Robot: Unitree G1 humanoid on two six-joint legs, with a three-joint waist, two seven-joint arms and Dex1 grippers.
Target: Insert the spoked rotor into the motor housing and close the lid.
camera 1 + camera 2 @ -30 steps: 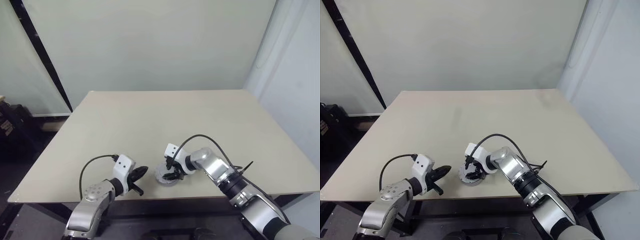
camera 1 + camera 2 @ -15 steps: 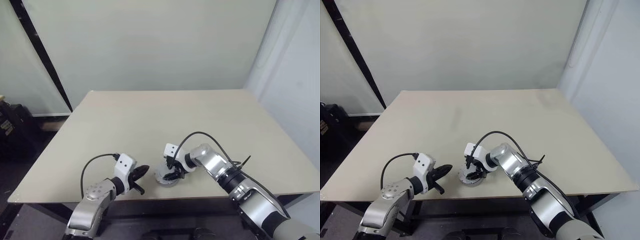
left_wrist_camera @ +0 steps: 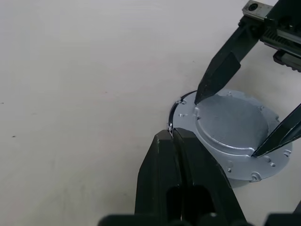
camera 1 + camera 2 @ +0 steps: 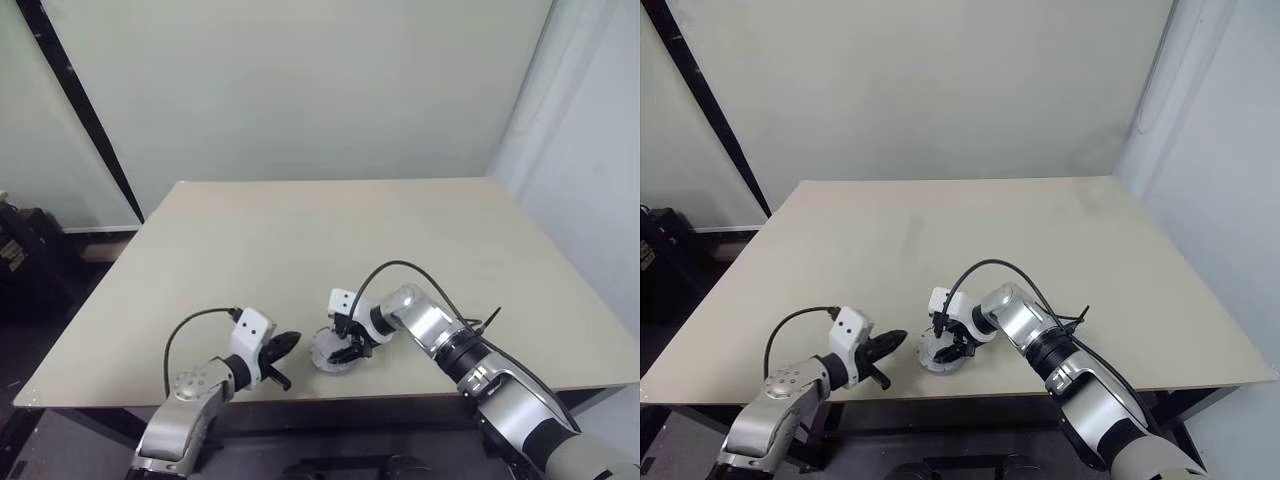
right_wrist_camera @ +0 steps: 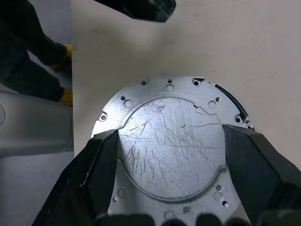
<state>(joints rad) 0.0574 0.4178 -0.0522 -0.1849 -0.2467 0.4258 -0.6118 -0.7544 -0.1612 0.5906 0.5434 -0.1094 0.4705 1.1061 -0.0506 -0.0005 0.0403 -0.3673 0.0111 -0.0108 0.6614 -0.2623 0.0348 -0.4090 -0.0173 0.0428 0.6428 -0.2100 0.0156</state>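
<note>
Lid (image 5: 171, 141), scratched smooth grey disc, sitting atop motor housing (image 3: 188, 101) on beige table (image 4: 300, 240). Right gripper (image 5: 171, 150) straddling lid, grasping its raised centre; left gripper (image 3: 178, 141) clenched, resting beside housing.

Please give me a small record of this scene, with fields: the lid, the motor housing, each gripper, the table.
lid: smooth grey face up, sitting on the motor housing
motor housing: mostly covered, only a dark edge showing
right gripper: wide, fingers on opposite sides of the lid's raised centre
left gripper: shut, tips just short of the lid's rim
table: beige top
</note>
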